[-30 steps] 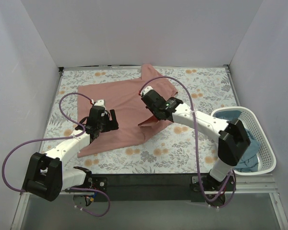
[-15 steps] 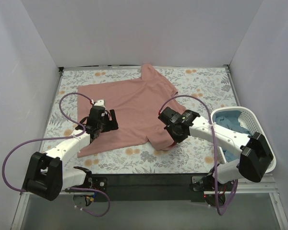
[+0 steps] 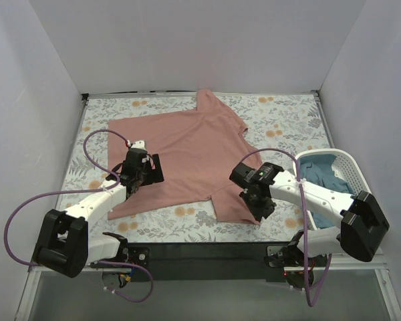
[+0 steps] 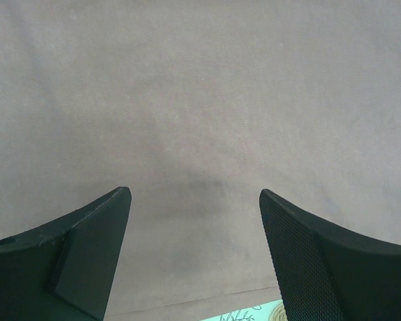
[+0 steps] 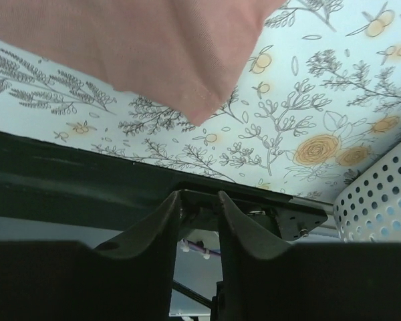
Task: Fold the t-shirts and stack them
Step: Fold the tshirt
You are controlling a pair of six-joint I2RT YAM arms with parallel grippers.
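The dusty-pink t-shirt (image 3: 187, 144) lies spread flat on the floral cloth (image 3: 281, 124), plain side up, no print showing. My left gripper (image 3: 157, 168) is open and rests low over the shirt's left lower part; in the left wrist view the pink fabric (image 4: 200, 100) fills the space between the wide-apart fingers of the left gripper (image 4: 194, 200). My right gripper (image 3: 266, 212) hovers at the shirt's near right corner. In the right wrist view the right gripper (image 5: 199, 195) has a narrow gap and holds nothing; the pink corner (image 5: 134, 40) lies free beyond it. The teal-blue t-shirt (image 3: 319, 179) sits in the basket.
The white slotted basket (image 3: 365, 200) stands at the right edge and shows in the right wrist view (image 5: 381, 200). The black front rail (image 3: 207, 251) runs along the table's near edge, close under the right gripper. White walls enclose the back and sides.
My right gripper dragged the shirt's folded-over right corner toward the near edge, laid it flat, and let go. The left gripper stayed in place on the shirt.
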